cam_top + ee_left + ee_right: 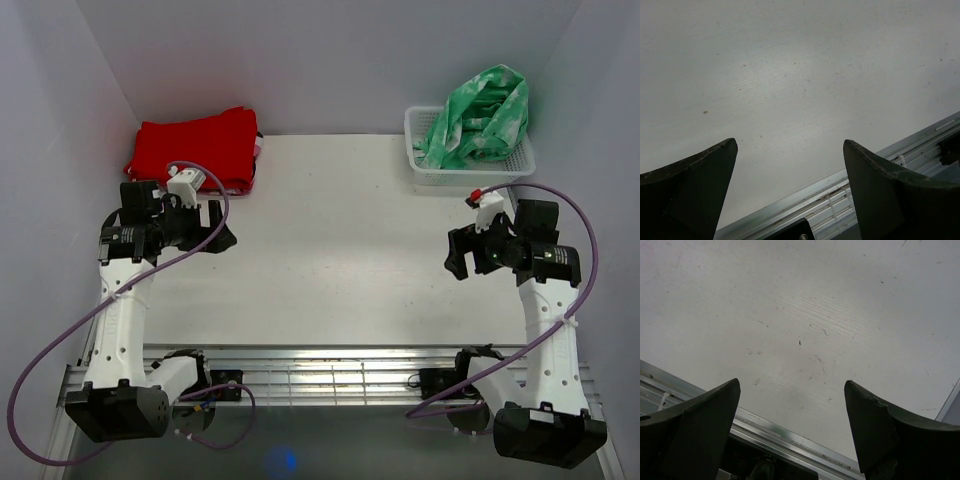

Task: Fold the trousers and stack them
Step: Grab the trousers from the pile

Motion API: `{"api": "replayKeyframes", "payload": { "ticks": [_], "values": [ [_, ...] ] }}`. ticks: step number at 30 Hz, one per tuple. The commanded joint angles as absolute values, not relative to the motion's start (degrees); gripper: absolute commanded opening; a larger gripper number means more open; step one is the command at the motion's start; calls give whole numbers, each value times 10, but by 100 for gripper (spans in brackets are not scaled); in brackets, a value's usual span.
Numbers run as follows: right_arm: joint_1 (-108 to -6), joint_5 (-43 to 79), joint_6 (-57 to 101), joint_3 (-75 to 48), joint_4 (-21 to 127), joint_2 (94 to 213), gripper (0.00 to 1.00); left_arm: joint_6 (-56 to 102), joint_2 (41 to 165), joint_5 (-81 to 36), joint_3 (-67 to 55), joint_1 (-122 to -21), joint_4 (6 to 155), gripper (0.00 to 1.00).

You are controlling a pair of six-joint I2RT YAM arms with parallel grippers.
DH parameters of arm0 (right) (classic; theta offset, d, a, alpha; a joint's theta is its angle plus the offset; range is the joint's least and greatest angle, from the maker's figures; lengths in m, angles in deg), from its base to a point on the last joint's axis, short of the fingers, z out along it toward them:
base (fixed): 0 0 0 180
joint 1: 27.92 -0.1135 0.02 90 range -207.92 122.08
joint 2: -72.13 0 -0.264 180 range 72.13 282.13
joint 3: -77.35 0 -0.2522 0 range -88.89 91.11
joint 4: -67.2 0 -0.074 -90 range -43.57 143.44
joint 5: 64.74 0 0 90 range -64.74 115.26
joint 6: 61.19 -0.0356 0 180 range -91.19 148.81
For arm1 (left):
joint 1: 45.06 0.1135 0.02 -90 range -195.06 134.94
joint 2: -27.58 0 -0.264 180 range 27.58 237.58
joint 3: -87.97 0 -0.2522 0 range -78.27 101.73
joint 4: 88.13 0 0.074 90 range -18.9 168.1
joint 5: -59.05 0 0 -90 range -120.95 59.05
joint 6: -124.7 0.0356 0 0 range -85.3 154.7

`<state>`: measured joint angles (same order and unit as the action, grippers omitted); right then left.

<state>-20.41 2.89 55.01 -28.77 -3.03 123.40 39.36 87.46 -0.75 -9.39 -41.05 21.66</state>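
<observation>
The trousers (478, 118), bright green with white blotches, lie bunched in a white basket (429, 176) at the back right of the table. My left gripper (222, 238) hovers open over the left side of the table, nothing between its fingers (700, 185). On the right side my right gripper (456, 254) is open too and holds nothing, just in front of the basket. Both wrist views show only bare white table and the metal rail between the dark fingertips (875, 425). The trousers appear in neither wrist view.
A folded plain red garment (198, 148) lies at the back left, just behind the left arm. A metal rail (330, 372) runs along the near table edge. White walls close in the back and both sides.
</observation>
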Motion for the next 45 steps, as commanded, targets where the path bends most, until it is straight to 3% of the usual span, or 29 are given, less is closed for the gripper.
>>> {"api": "replayKeyframes", "payload": {
  "ticks": [1,11,15,24,27,34,45],
  "values": [
    [-201,57,502,-228,32,1269,90,371,869,-13,-94,-410,244,98],
    [-201,145,361,-44,239,1434,90,302,910,-4,-71,-410,308,98],
    [-201,182,304,-29,332,1501,90,278,916,-11,-82,-410,347,98],
    [-201,216,242,103,408,1729,90,253,912,9,-123,-410,396,98],
    [-201,290,221,160,429,1799,90,258,910,-6,-132,-410,399,98],
    [-202,421,238,241,501,1917,90,270,915,-14,-145,-410,406,98],
    [-197,429,293,357,630,2103,90,274,928,-35,-155,-410,401,98]
  ]
}}
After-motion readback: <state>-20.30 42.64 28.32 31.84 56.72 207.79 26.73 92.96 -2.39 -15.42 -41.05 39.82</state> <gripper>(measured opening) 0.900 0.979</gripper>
